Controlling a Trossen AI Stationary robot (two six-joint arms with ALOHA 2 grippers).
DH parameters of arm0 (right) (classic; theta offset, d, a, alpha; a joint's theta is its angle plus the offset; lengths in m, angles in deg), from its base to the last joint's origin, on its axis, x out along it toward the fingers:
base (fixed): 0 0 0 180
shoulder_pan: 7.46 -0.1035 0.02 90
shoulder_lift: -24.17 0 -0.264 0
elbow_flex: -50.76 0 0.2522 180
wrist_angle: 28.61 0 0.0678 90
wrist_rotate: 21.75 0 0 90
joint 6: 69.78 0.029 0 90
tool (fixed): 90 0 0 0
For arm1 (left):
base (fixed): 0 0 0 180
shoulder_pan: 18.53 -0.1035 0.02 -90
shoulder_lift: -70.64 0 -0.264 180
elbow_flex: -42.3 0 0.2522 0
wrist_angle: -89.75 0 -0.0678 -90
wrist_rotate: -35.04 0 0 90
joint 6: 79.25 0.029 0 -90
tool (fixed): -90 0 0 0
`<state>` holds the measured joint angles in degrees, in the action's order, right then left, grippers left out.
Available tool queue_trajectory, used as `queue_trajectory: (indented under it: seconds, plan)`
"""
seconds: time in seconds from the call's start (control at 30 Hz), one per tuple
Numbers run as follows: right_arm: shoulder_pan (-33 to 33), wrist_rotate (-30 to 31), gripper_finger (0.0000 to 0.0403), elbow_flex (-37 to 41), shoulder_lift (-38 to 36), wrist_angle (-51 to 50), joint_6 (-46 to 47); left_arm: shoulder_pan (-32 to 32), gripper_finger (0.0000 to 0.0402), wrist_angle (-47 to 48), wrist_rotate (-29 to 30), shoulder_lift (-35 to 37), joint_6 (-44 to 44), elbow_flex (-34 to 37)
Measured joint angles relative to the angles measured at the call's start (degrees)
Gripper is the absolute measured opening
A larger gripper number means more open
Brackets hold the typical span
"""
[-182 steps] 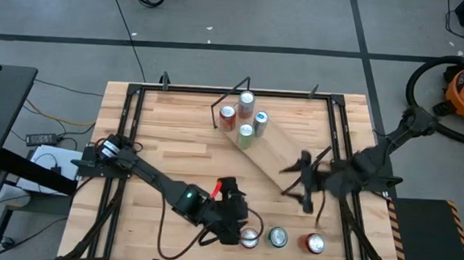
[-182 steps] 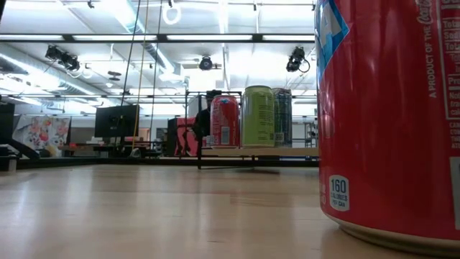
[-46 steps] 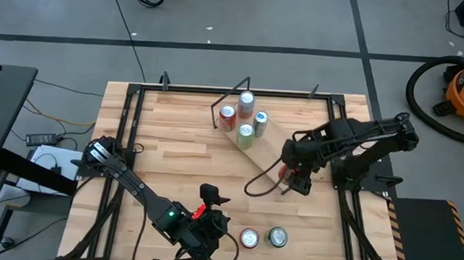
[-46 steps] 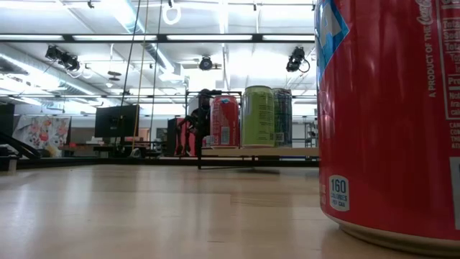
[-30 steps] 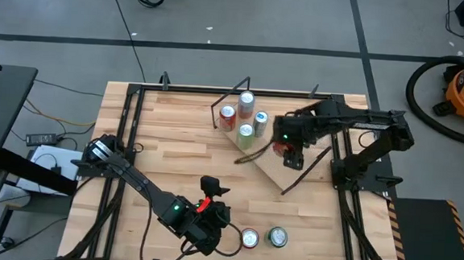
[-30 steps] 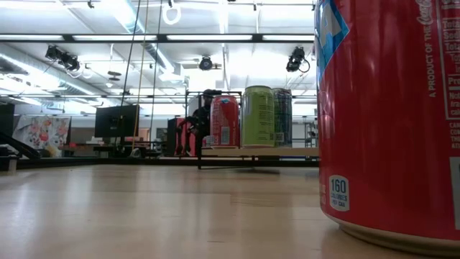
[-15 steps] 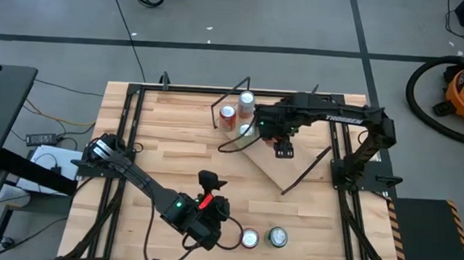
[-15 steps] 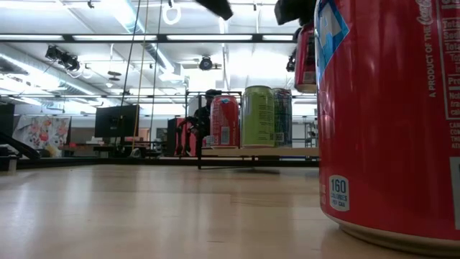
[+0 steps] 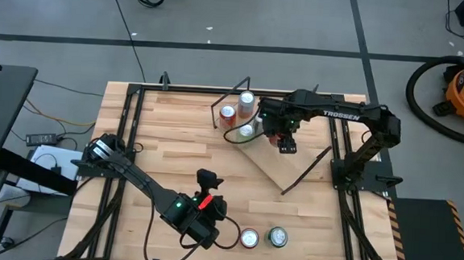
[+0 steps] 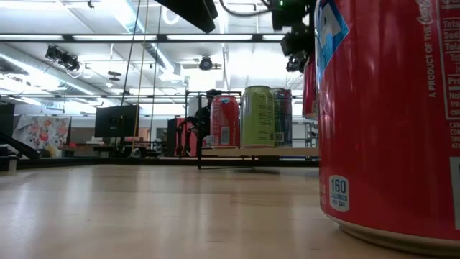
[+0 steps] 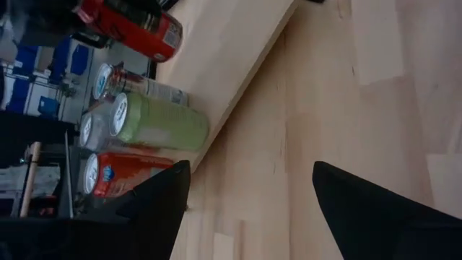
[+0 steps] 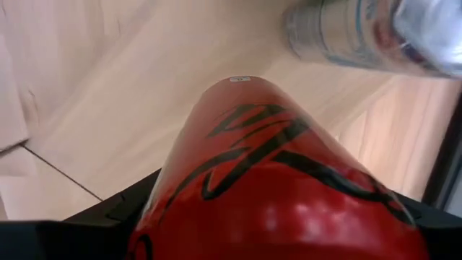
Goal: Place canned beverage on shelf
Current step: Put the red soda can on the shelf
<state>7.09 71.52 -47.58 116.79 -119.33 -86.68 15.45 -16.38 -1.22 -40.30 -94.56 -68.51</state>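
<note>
The shelf [image 9: 288, 167] is a light-wood board on thin black legs, lying slantwise at the table's far middle. Several cans [image 9: 246, 131] stand upright on its far-left end, seen also in the low view as cans [image 10: 257, 116]. My right gripper [image 9: 286, 141] hangs over the board just right of them, shut on a red can [image 12: 267, 180]. My left gripper [image 11: 253, 209] is open with nothing between its fingers, near the table's front middle, left gripper [image 9: 205, 179], facing the shelf. My right gripper pinches the red can's round side wall [image 12: 167, 193] between its two fingers, one on either side. The fingers come from above, pointing down along the can. The can [image 10: 310, 90] hangs upright below the gripper, clear of the board.
Two more cans stand at the table's front edge: a red one [image 9: 249, 238] and a green-topped one [image 9: 277, 237]. The red one fills the low view's right side [image 10: 392, 122]. Bare tabletop [image 9: 175, 143] lies left of the shelf. Black frame rails [image 9: 131, 124] border the table.
My right gripper has come down toward the shelf board with the red can, drifting a little toward the table's far edge and away from the standing cans. The can stays upright and clear of the board.
</note>
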Motion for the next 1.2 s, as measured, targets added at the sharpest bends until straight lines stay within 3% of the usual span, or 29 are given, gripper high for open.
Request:
queue_trajectory:
  seconds: [0.2, 0.33, 0.53, 1.0, 1.2]
  plan:
    - [3.6, -0.7, 0.0322, 4.4, 0.0, 3.7, -3.3, -0.7, 0.0301, -4.8, -7.0, 0.1, 6.3, 0.9]
    - [5.6, -1.5, 0.0322, 6.9, 0.0, 6.1, -5.2, -2.0, 0.0301, -15.2, -10.6, 0.2, 13.8, 6.9]
    - [7.8, -2.4, 0.0322, 10.1, -0.1, 8.0, -7.1, -4.0, 0.0299, -21.0, -12.5, 1.0, 14.3, 14.0]
    - [8.5, -2.0, 0.0323, 13.6, 0.0, 13.1, -9.2, -7.5, 0.0237, -42.5, -18.0, 17.9, 17.0, 33.0]
    - [8.4, -3.0, 0.0324, 13.6, 0.0, 13.2, -9.2, -8.2, 0.0231, -47.8, -18.2, 21.2, 16.6, 37.6]
